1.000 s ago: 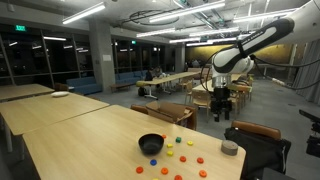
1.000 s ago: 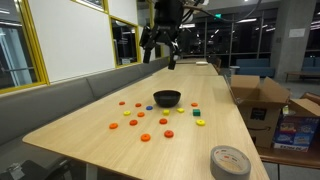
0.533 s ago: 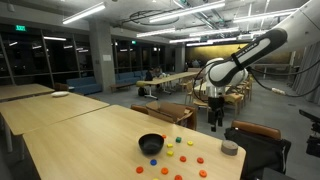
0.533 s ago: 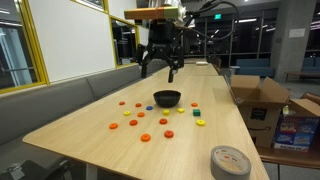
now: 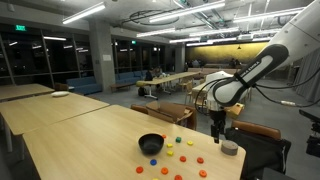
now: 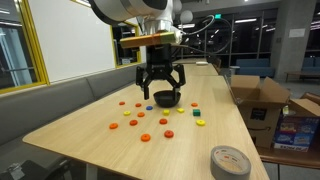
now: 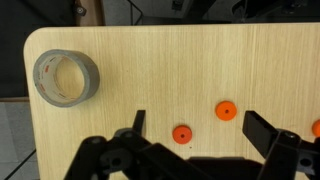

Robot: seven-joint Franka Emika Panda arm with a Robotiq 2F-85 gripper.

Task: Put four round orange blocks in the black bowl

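Pale wood worktop (image 6: 90, 125): long, light-grained; carries all the pieces. Rounded corner seen in wrist view (image 7: 40, 120).
Arm (image 5: 262, 60): white, bent over worktop end.
Tool (image 6: 161, 86): black, hangs above worktop, fingers spread apart, nothing held. In wrist view (image 7: 205, 130) both fingers (image 7: 262, 132) frame orange blocks on the wood.
Tape roll (image 7: 65, 78): grey, 1, lies flat near worktop corner; also in exterior views (image 6: 229, 161) (image 5: 229, 147).
Black bowl (image 6: 166, 99): 1, upright on worktop, just below/behind tool in exterior view; in exterior view (image 5: 151, 144) it sits well apart from tool, toward worktop middle. Contents not visible.
Round orange blocks (image 6: 146, 136): scattered flat on worktop, none in tool. Approx 9 in exterior view; exact no. hard to tell, too small. Wrist view: 2 whole, one (image 7: 181, 133) between the fingers, just under the gap, one (image 7: 226, 111) nearer the right-hand finger; a 3rd cut off at frame edge (image 7: 316, 128).
Yellow pieces (image 6: 200, 123): at least 2, near bowl.
Blue/green pieces (image 6: 193, 110): approx 2, just beside bowl; colours easy to split.
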